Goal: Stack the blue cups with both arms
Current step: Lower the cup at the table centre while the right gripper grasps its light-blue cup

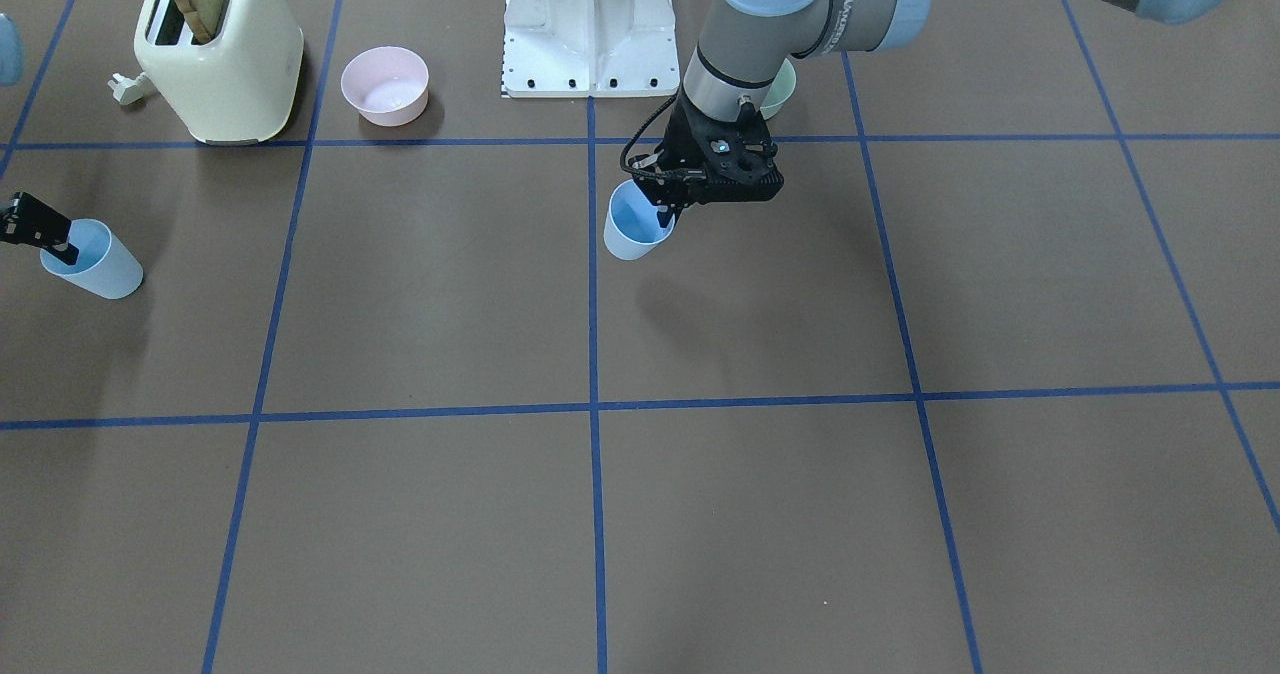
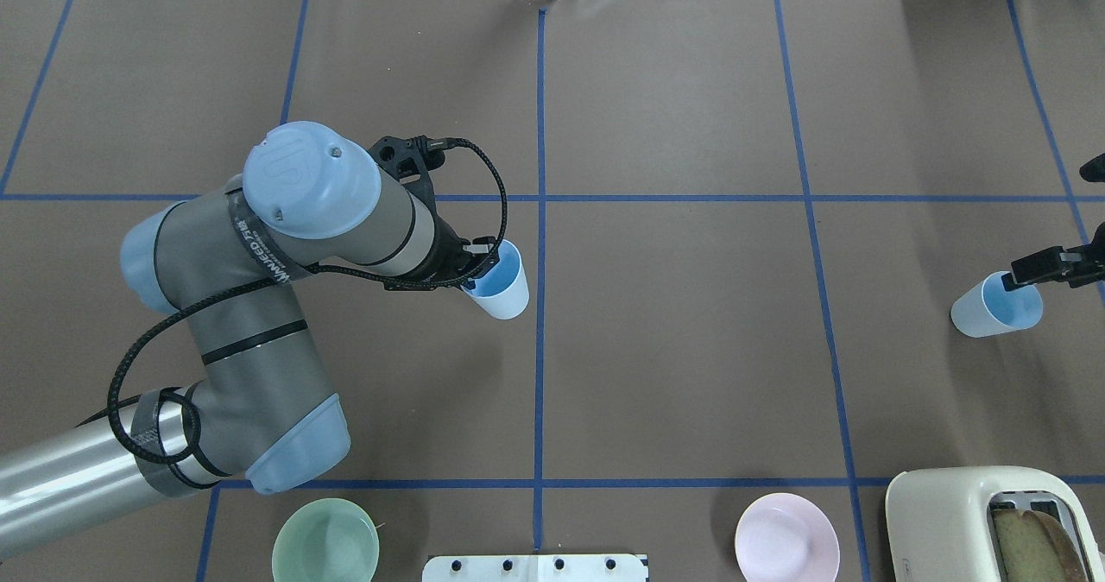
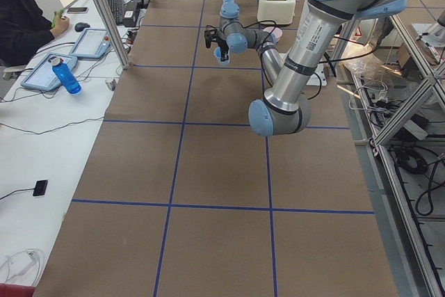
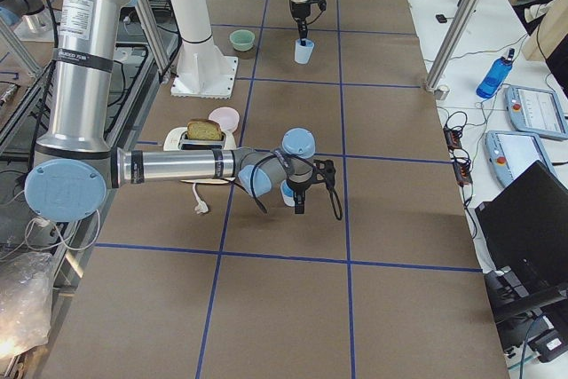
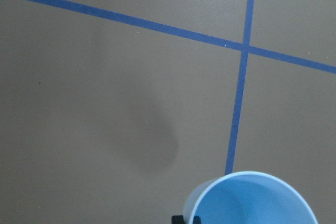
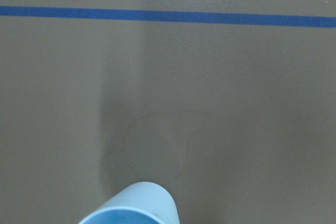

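My left gripper [image 1: 665,216] is shut on the rim of one blue cup [image 1: 633,224], one finger inside it. It holds the cup, mouth up and slightly tilted, above the table near the centre line; both also show in the overhead view, gripper [image 2: 485,264] and cup [image 2: 501,287]. The cup's rim fills the bottom of the left wrist view [image 5: 252,200]. My right gripper [image 2: 1014,281] is open at the rim of the second blue cup [image 2: 993,307], tilted, far out on my right. In the front view this gripper [image 1: 62,249] and cup [image 1: 98,262] sit at the left edge.
A cream toaster [image 1: 225,54] with a slice of toast stands near the robot on its right side, a pink bowl [image 1: 385,84] beside it. A green bowl [image 2: 325,540] lies near the base on the left side, by the white pedestal [image 1: 588,24]. Blue tape lines grid the brown table.
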Action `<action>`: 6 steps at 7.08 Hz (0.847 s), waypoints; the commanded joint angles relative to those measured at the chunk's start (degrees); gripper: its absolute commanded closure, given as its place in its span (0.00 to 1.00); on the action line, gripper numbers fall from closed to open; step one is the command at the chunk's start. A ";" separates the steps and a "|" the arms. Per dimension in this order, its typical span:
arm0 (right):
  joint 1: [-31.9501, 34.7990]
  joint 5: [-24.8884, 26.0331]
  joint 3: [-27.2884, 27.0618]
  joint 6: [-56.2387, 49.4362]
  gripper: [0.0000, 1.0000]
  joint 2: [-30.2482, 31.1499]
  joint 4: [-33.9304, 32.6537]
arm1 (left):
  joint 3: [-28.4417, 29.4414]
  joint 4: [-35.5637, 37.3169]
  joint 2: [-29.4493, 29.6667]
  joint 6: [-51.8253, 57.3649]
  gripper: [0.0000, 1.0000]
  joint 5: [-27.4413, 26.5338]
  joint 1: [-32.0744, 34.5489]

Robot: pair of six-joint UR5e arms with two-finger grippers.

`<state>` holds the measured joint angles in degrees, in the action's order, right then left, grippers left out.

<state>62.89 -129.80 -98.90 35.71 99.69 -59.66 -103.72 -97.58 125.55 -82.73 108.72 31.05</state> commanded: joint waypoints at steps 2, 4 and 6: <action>-1.01 0.95 0.11 0.06 0.00 0.16 0.77 | 1.15 0.03 1.19 -0.42 1.00 -0.18 -0.29; -1.19 1.04 0.11 1.46 0.43 0.16 1.39 | 1.24 0.03 1.19 -0.42 1.00 -0.18 -0.29; -1.80 1.74 0.02 2.17 0.97 0.07 1.39 | 1.24 0.03 1.19 -0.42 1.00 -0.18 -0.29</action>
<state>61.39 -128.35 -98.83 37.42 99.79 -58.32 -102.49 -97.56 126.73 -83.14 108.55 30.76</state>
